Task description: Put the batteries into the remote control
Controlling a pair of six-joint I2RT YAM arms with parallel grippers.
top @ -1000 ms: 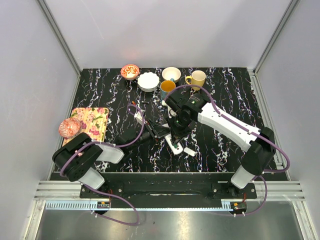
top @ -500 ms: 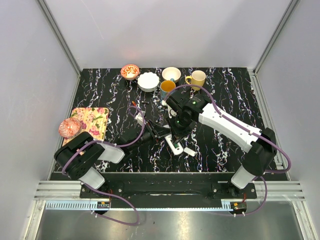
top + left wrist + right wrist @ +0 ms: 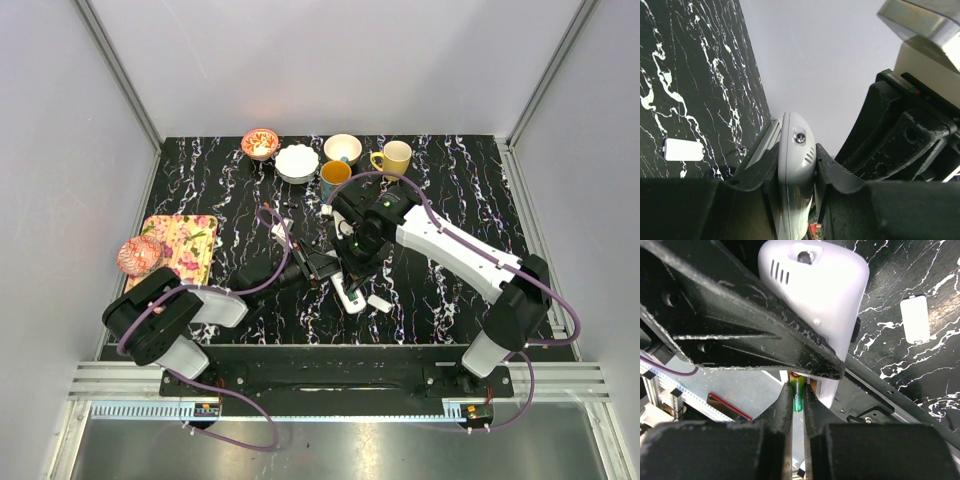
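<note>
The white remote control [image 3: 346,291] is held flat above the table near the middle front. My left gripper [image 3: 322,266] is shut on it; in the left wrist view its rounded end [image 3: 796,165] sits clamped between both fingers. My right gripper [image 3: 349,262] is right above the remote and shut on a green battery [image 3: 798,394], whose tip touches the remote's [image 3: 822,300] open back. A small white battery cover [image 3: 379,301] lies flat on the table beside the remote; it also shows in the left wrist view [image 3: 684,149] and the right wrist view [image 3: 915,319].
At the back stand a red patterned bowl [image 3: 260,143], a white bowl [image 3: 297,162], another white bowl [image 3: 343,148], a blue-orange mug [image 3: 335,177] and a yellow mug [image 3: 394,158]. A floral mat [image 3: 186,243] with a pink ball [image 3: 139,255] lies at the left.
Both grippers and the remote have hardly moved. The grips are unchanged.
</note>
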